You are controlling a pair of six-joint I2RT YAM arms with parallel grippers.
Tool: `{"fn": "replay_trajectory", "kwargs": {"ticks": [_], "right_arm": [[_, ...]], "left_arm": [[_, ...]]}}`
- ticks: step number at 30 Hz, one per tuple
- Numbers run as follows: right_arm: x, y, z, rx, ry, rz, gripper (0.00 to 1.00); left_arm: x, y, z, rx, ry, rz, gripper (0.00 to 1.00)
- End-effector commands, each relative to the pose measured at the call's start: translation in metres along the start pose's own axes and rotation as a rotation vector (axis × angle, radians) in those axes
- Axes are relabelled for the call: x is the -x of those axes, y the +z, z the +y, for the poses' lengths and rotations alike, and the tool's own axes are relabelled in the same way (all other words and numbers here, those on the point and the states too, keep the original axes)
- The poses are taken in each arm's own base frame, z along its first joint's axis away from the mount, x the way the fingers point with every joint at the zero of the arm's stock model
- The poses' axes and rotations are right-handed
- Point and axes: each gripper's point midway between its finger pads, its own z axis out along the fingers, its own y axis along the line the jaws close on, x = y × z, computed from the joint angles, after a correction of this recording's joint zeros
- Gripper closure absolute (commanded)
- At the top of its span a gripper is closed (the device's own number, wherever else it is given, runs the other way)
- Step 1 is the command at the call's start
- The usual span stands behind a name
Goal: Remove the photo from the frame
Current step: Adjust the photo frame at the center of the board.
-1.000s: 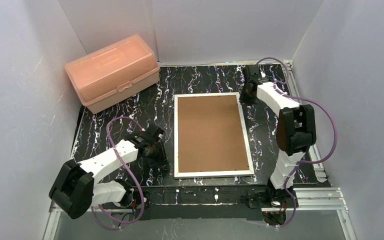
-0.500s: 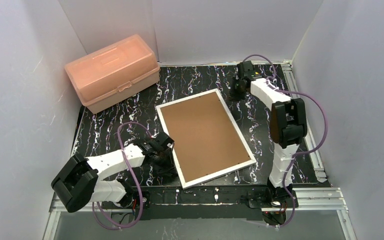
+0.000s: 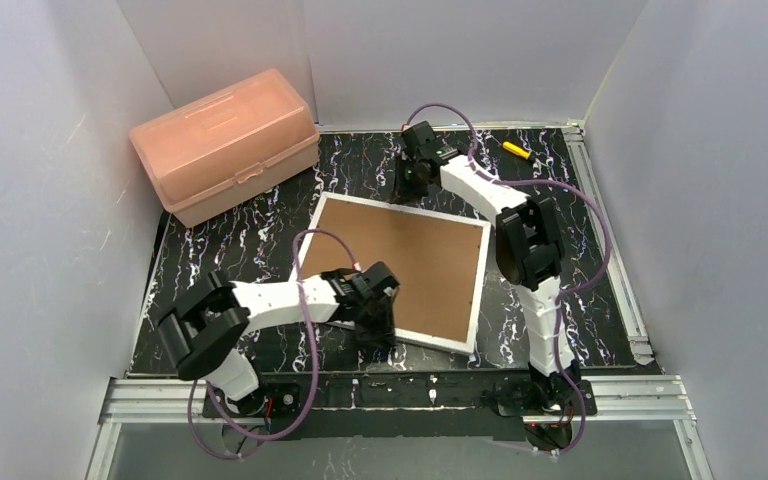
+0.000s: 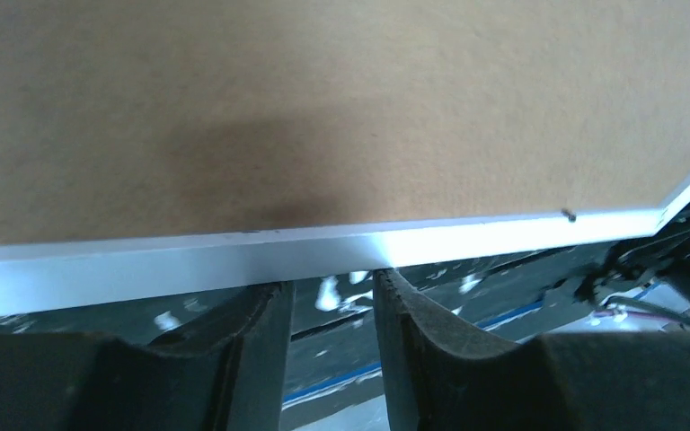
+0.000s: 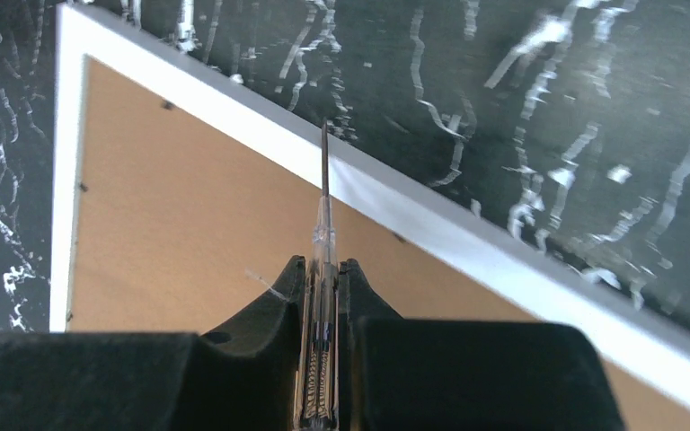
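Frame lies brown back up.

The frame shows a plain brown back inside a narrow white border. The table is black with white marble veining. The box is a pale, translucent pink-orange. Both arms, left and right, are white with black joints, and their cables are purple. The left gripper and right gripper are black. The tool has a clear handle and a dark shaft. A small object on the far part of the table is yellow with a black tip. The walls are a flat whitish grey. The rail is silver.
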Motion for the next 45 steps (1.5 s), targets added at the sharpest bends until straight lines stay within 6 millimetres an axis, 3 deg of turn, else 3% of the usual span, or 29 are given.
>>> {"fn": "replay_trajectory", "kwargs": {"ticks": [1,5,8,11,15,20,24,29,33,38,39,41,45], "right_arm": [[0.033,-0.064,-0.039,-0.136,0.062,-0.082,0.99],[0.054,-0.113,-0.081,-0.267,0.124,-0.206,0.99],[0.055,-0.149,-0.106,-0.331,0.160,-0.273,0.99],[0.037,-0.167,-0.124,-0.355,0.161,-0.277,0.99],[0.010,-0.180,-0.132,-0.341,0.119,-0.256,0.99],[-0.024,-0.194,-0.136,-0.344,0.112,-0.234,0.99],[-0.042,-0.202,-0.138,-0.337,0.151,-0.262,0.99],[-0.055,-0.201,-0.124,-0.229,0.168,-0.290,0.99],[-0.062,-0.200,-0.114,-0.164,0.169,-0.295,0.99],[-0.068,-0.200,-0.115,-0.156,0.170,-0.297,0.99],[-0.069,-0.200,-0.115,-0.156,0.168,-0.299,0.99],[-0.069,-0.203,-0.114,-0.153,0.163,-0.307,0.99],[-0.071,-0.209,-0.108,-0.125,0.148,-0.309,0.99]], "left_arm": [[0.031,0.013,-0.051,-0.052,0.057,-0.159,0.63],[0.038,0.031,-0.075,-0.043,0.120,-0.165,0.61],[0.049,0.031,-0.088,-0.042,0.172,-0.187,0.59],[0.058,0.013,-0.097,-0.041,0.242,-0.219,0.55],[0.064,-0.024,-0.088,-0.047,0.336,-0.227,0.53],[0.091,-0.069,-0.039,-0.022,0.305,-0.225,0.51],[0.130,-0.103,0.011,-0.025,0.205,-0.302,0.46],[0.183,-0.130,0.062,0.012,0.095,-0.447,0.42],[0.219,-0.138,0.096,-0.006,-0.059,-0.505,0.40],[0.261,-0.139,0.111,-0.025,-0.121,-0.611,0.29],[0.268,-0.137,0.114,-0.026,-0.134,-0.608,0.25],[0.280,-0.131,0.115,-0.059,-0.155,-0.601,0.03],[0.298,-0.117,0.130,-0.049,-0.177,-0.607,0.05]]}}
